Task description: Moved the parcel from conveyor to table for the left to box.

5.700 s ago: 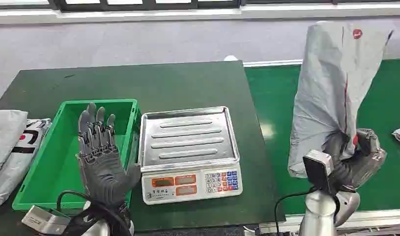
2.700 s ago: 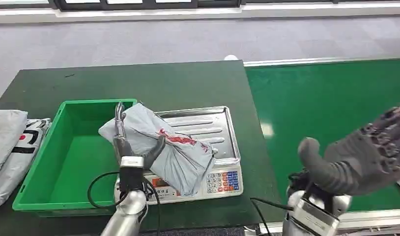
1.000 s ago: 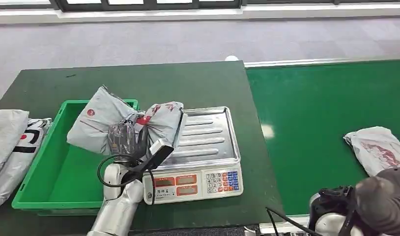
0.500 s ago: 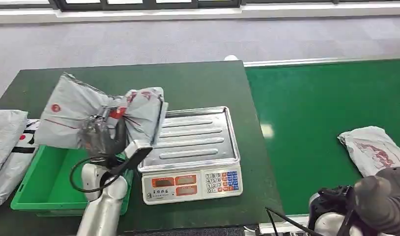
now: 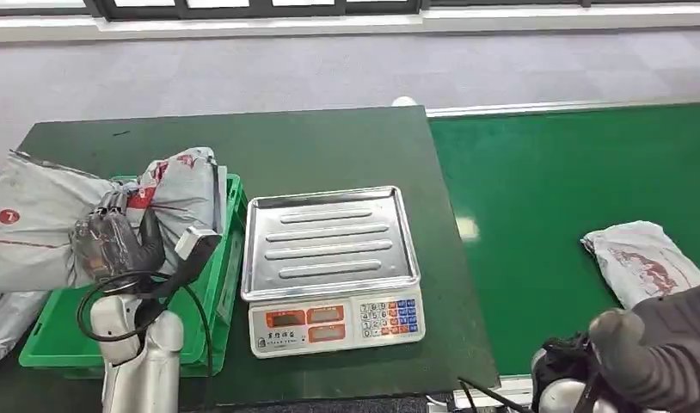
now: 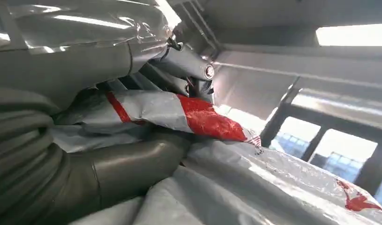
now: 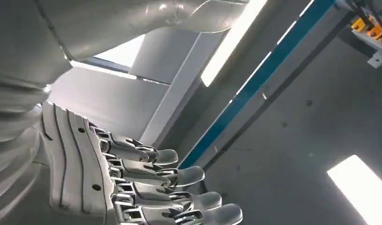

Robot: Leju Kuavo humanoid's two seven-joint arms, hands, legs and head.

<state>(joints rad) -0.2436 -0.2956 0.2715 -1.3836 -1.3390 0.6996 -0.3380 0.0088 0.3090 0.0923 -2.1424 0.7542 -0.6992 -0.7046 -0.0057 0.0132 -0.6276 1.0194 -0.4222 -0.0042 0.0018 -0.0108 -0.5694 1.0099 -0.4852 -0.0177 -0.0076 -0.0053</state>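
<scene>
Parcel [image 5: 37, 228] is in my left hand [image 5: 114, 245], which grips it around the middle, so the grey bag bunches there and both ends stick out loose. It hangs over the left part of the green box [image 5: 222, 284], and one end reaches past the box's left rim, above the other grey bags [image 5: 7, 323] at the left edge of the table [image 5: 329, 146]. In the left wrist view the fingers [image 6: 184, 63] press into the bag's folds.

My right hand [image 7: 133, 183] is low at the near edge of the conveyor [image 5: 544, 172], fingers straight and spread, holding nothing. Another bag [image 5: 643, 262] lies on the belt just beyond it.

I see these risks. If I let go from here, I think the wide bag can land across the left rim and slide out onto the bags beside the box, because much of it is not over the box floor. The plastic looks slippery and soft, so it may also slip out of the grip too early. The cable [image 5: 140, 288] at my left wrist hangs near the box's near rim and could catch on it when I lower the arm. The scale [image 5: 329, 267] stands just beside the box; a swing to the right could hit it.
</scene>
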